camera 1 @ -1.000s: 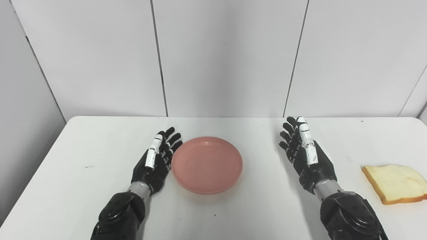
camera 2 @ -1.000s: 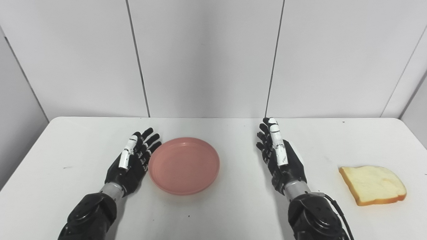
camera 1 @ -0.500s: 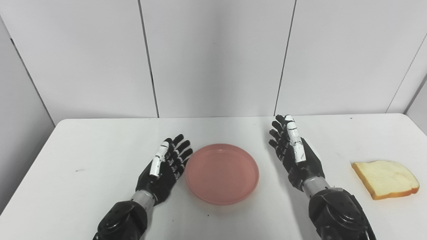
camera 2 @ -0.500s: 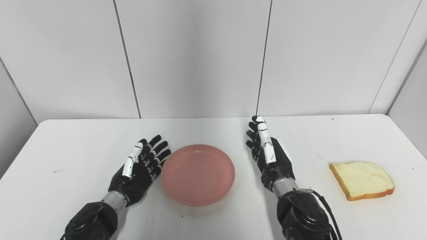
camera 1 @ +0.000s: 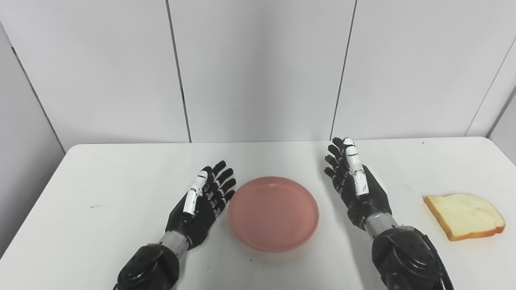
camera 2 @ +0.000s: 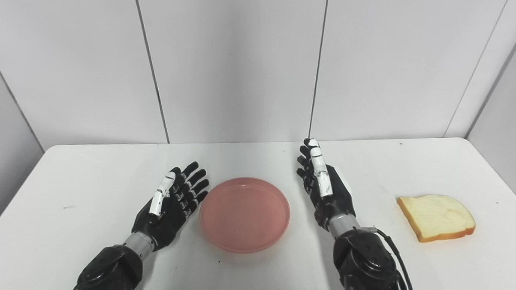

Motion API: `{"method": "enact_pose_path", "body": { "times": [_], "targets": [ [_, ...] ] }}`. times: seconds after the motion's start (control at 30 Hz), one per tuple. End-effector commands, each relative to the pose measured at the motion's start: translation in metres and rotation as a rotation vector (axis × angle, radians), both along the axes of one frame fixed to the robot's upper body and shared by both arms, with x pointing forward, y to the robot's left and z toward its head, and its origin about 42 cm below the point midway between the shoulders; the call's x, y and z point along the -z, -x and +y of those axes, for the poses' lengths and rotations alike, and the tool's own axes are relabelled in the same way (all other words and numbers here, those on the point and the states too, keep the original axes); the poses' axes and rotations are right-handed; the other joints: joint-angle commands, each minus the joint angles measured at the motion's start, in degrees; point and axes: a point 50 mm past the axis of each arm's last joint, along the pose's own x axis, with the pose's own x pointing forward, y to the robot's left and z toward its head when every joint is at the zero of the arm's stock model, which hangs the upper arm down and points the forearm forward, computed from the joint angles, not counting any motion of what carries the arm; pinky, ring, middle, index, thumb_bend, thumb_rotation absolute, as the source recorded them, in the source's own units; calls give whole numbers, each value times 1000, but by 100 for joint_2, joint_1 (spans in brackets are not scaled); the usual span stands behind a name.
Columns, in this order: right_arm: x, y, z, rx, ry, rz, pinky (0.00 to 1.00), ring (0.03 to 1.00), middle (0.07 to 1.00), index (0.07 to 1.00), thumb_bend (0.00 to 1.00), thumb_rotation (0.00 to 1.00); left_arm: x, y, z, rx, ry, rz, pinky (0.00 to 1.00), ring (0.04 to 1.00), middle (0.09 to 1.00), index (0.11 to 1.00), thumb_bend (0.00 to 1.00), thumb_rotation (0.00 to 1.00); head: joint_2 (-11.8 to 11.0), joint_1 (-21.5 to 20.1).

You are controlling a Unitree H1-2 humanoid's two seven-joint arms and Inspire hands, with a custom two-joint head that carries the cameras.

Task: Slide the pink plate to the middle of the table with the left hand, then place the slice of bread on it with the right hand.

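A round pink plate (camera 1: 273, 213) lies flat near the middle of the white table (camera 1: 92, 185). My left hand (camera 1: 202, 202) is open, palm turned toward the plate, its fingertips against or just beside the plate's left rim. To the right of the plate my right hand (camera 1: 357, 184) stands open on its edge, a small gap away from the rim, holding nothing. A slice of bread (camera 1: 465, 215) with a golden crust lies flat far to the right, well clear of the right hand (camera 2: 326, 187).
Grey wall panels (camera 1: 259, 63) rise straight behind the table's far edge. The bread (camera 2: 437, 217) lies close to the table's right edge. Nothing else stands on the table.
The camera view shifted between the earliest frames and now. Beyond that, my left hand and the plate slid a little to the right across the table. The right hand and bread stayed put.
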Motion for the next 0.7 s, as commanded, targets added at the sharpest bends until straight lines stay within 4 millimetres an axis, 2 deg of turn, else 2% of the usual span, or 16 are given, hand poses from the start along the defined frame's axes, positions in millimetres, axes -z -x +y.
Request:
{"method": "enact_pose_path", "body": {
  "times": [0.0, 0.23, 0.37, 0.57, 0.67],
  "targets": [
    [-28, -3, 3, -8, -9, -97, 1000, 1000, 1000, 1000, 306, 1000, -30, -8, -6, -16, 23, -108, 1000, 988, 982, 975, 358, 1000, 21, -15],
    [-33, 0, 1, 7, -19, -111, 1000, 1000, 1000, 1000, 300, 1000, -47, -13, -12, -93, 10, -176, 1000, 977, 974, 966, 383, 1000, 37, -36],
    [-37, 1, -2, 14, -26, -118, 1000, 1000, 1000, 1000, 308, 1000, -54, -12, -9, -144, -70, -237, 977, 958, 953, 944, 398, 1000, 38, -41],
    [-43, 2, -7, 33, -24, -141, 1000, 1000, 1000, 1000, 315, 1000, -63, -2, -2, -173, -121, -312, 959, 933, 942, 936, 411, 1000, -61, -313],
    [-47, 3, -7, 36, 2, -162, 1000, 1000, 1000, 1000, 349, 1000, -66, 3, 1, -173, -132, -333, 952, 928, 941, 937, 411, 1000, -85, -400]
  ]
}}
